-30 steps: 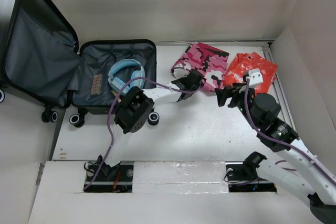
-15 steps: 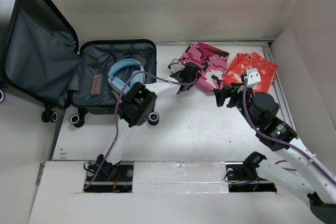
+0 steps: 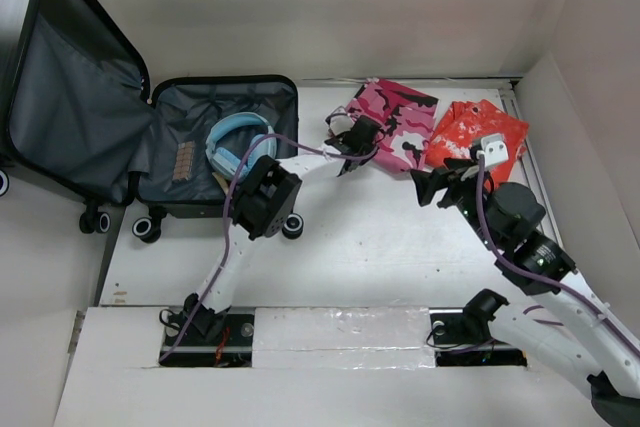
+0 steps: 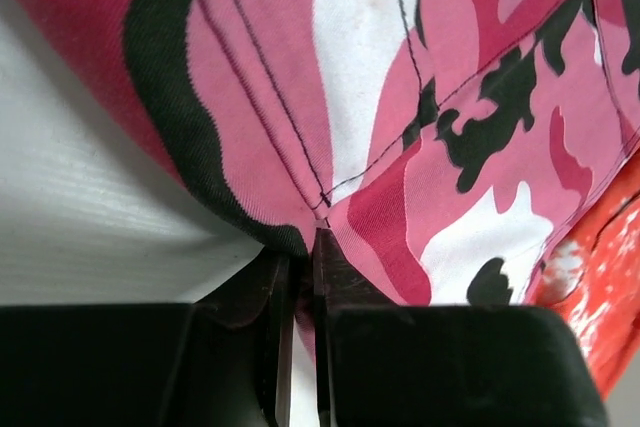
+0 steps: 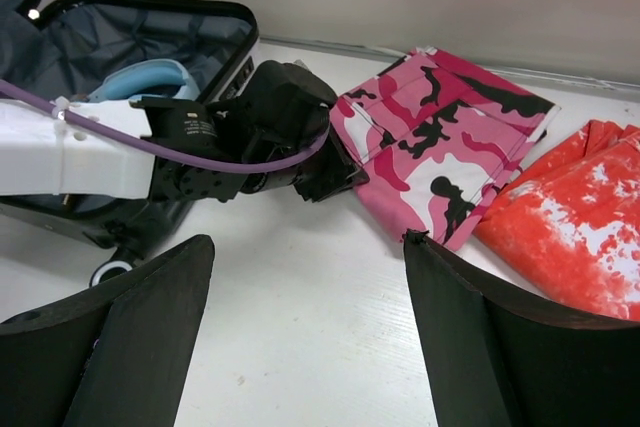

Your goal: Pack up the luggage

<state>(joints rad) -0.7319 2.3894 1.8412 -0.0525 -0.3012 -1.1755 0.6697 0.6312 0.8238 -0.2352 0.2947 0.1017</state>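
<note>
Beside one open luggage [image 3: 70,97]: one pink garment [image 3: 405,112]; one red garment [image 3: 460,130].

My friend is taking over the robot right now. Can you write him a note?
Left pincer: shut on the pink camo cloth at its edge, on the table.
Right pincer: open, empty, near the red cloth.
Luggage: open, far left, blue headphones inside.
Done: headphones packed.
To do: pack both cloths, close the luggage.
</note>
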